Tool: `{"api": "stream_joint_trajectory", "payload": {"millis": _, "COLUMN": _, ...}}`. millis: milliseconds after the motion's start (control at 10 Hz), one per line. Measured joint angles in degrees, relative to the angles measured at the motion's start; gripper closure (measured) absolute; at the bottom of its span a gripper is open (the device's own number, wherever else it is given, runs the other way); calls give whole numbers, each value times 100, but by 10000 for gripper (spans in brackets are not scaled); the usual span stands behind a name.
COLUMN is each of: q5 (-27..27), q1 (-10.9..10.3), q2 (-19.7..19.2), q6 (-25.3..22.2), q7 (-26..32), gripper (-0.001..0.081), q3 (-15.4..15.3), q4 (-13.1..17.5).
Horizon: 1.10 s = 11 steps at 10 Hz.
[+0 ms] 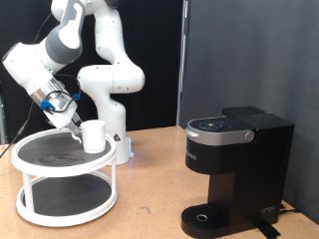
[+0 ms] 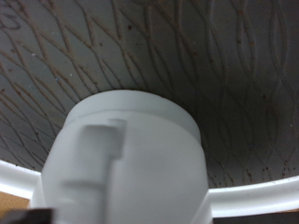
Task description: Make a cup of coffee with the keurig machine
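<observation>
The cup (image 1: pixel 94 135) is a small white mug standing upright on the top tier of a white round two-tier stand (image 1: pixel 28 171), at the exterior view's left. My gripper (image 1: pixel 72 117) hangs just beside and slightly above the cup, on its left in the exterior view. In the wrist view the cup (image 2: pixel 131 159) fills the lower half, very close, with its handle (image 2: pixel 98 140) facing the camera. The fingers do not show clearly there. The keurig machine (image 1: pixel 239 164), black with a silver-grey top panel, stands on the table at the exterior view's right with its lid down.
The stand's top tier carries a dark patterned mat (image 2: pixel 187 56) inside a white rim (image 2: pixel 266 189). The machine's round drip base (image 1: pixel 204 217) is bare. The robot's white base (image 1: pixel 112 95) stands behind the stand. Wooden tabletop (image 1: pixel 150 199) lies between stand and machine.
</observation>
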State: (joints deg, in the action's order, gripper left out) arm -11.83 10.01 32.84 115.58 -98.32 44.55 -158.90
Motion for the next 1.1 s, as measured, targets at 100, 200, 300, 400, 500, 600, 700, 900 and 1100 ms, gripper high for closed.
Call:
{"api": "stream_joint_trajectory", "payload": {"millis": 100, "q5": 0, "q1": 0, "q2": -1, "q6": 33, "q7": 0, "gripper": 444, "q3": 3, "q4": -14}}
{"api": "stream_joint_trajectory", "payload": {"millis": 200, "q5": 0, "q1": 0, "q2": -2, "q6": 52, "q7": 0, "gripper": 578, "q3": 8, "q4": -20}}
{"api": "stream_joint_trajectory", "payload": {"millis": 300, "q5": 0, "q1": 0, "q2": -2, "q6": 74, "q7": 0, "gripper": 578, "q3": 15, "q4": -26}}
{"api": "stream_joint_trajectory", "payload": {"millis": 400, "q5": 0, "q1": 0, "q2": -2, "q6": 93, "q7": 0, "gripper": 743, "q3": 21, "q4": -32}}
{"api": "stream_joint_trajectory", "payload": {"millis": 500, "q5": 0, "q1": 0, "q2": -2, "q6": 119, "q7": 0, "gripper": 786, "q3": 23, "q4": -38}}
{"api": "stream_joint_trajectory", "payload": {"millis": 600, "q5": -3, "q1": 0, "q2": -2, "q6": 125, "q7": 0, "gripper": 786, "q3": 23, "q4": -39}}
{"api": "stream_joint_trajectory", "payload": {"millis": 700, "q5": -29, "q1": -1, "q2": 0, "q6": 100, "q7": -5, "gripper": 802, "q3": 23, "q4": -32}}
{"api": "stream_joint_trajectory", "payload": {"millis": 900, "q5": -196, "q1": -7, "q2": 63, "q6": -395, "q7": -85, "gripper": 802, "q3": -7, "q4": 129}}
{"api": "stream_joint_trajectory", "payload": {"millis": 1100, "q5": -484, "q1": -21, "q2": 248, "q6": -1030, "q7": -265, "gripper": 806, "q3": -63, "q4": 392}}
